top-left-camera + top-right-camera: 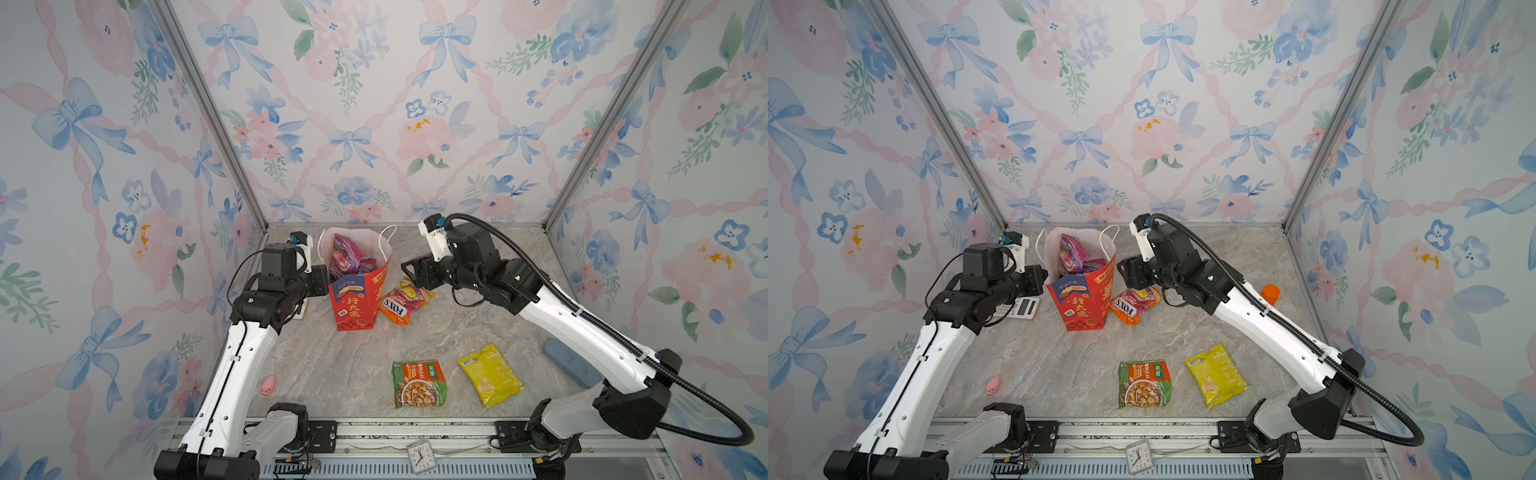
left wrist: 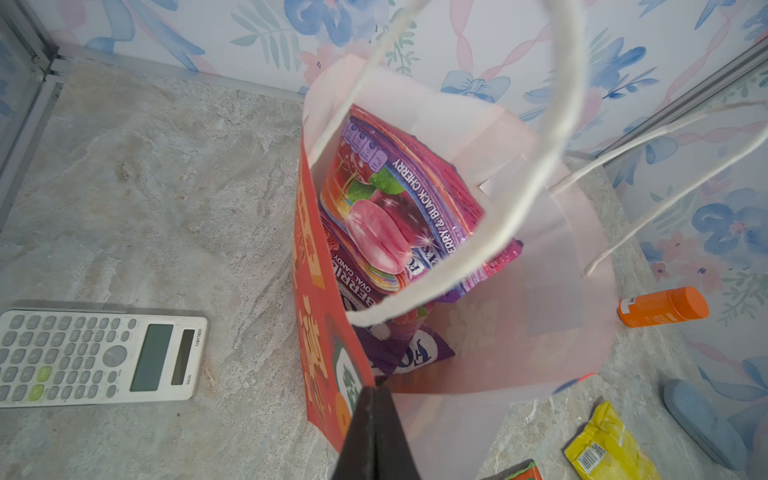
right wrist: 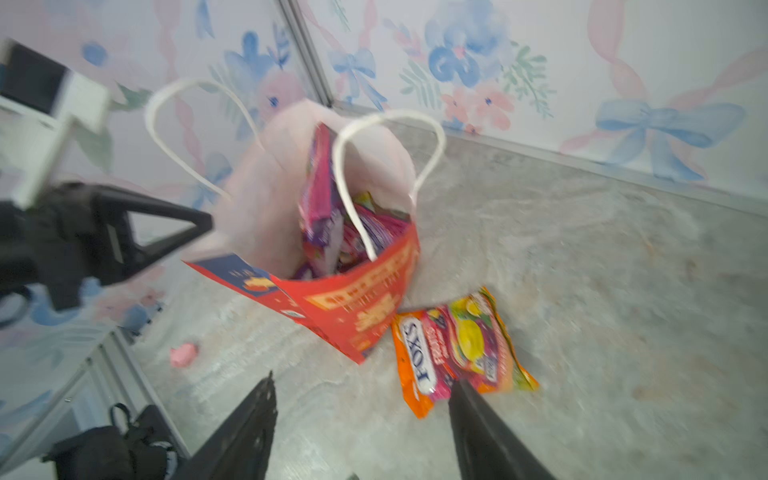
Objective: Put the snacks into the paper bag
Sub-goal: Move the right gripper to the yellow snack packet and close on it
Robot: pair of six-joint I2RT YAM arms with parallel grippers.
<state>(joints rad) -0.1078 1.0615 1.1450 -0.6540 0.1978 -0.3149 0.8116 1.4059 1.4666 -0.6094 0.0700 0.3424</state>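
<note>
1. Three snack packets lie loose on the marble-patterned table [image 1: 332,365]. Nearest, just beyond a small alarm clock [image 1: 421,457] on the front rail, are a green noodle-snack packet [image 1: 419,383] and a yellow packet [image 1: 490,374]. They lie flat, side by side, not touching.
2. A pink toy [image 1: 268,385] sits near the left arm, well apart from those packets.
3. At mid-table, an orange FOX'S packet [image 1: 405,300] lies flat just beside the base of the paper bag [image 1: 357,303], on its right.
4. The red bag stands upright with its mouth open and its white cord handles raised. Purple FOX'S packets [image 2: 399,208] are inside, one standing on edge.
5. The left gripper [image 2: 371,395] has its jaws closed, pinching the bag's rim on the left wall.
6. The right gripper [image 3: 361,399] has its jaws spread wide and holds nothing. It hangs above the table just right of the bag, over the far end of the orange packet.
7. Farther back, a calculator [image 2: 99,357] lies left of the bag and an orange bottle [image 1: 1271,293] stands behind the right arm.
</note>
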